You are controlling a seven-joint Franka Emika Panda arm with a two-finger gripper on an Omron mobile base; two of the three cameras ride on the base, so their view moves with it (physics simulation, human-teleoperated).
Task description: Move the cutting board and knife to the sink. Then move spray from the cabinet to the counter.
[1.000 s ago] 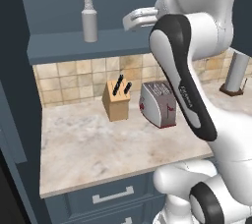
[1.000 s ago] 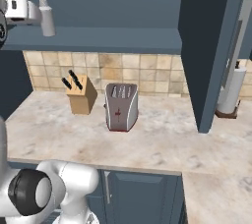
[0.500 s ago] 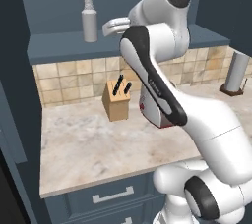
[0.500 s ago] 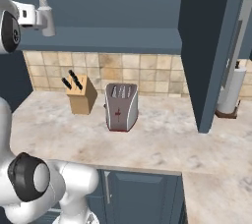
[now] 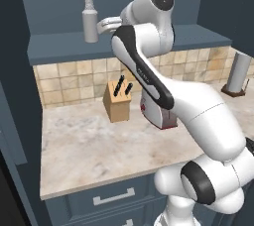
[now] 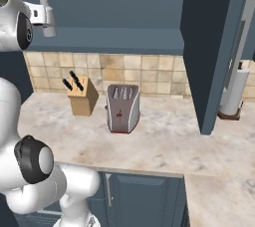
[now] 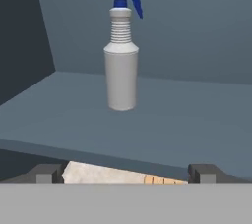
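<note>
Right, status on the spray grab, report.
Gripper open, level with the shelf. Spray upright on the cabinet ledge, not yet gripped. Nothing between them.

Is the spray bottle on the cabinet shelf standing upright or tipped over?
Upright: the spray bottle stands on its base on the cabinet shelf, nozzle on top.

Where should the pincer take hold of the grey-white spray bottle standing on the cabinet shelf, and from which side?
Probably the straight lower body of the slim grey-white spray bottle with the blue-and-white trigger nozzle, approached level from the open front of the dark slate-blue cabinet shelf. The bottle stands upright and free; its ribbed neck is narrow. The open pincer already faces it.
</note>
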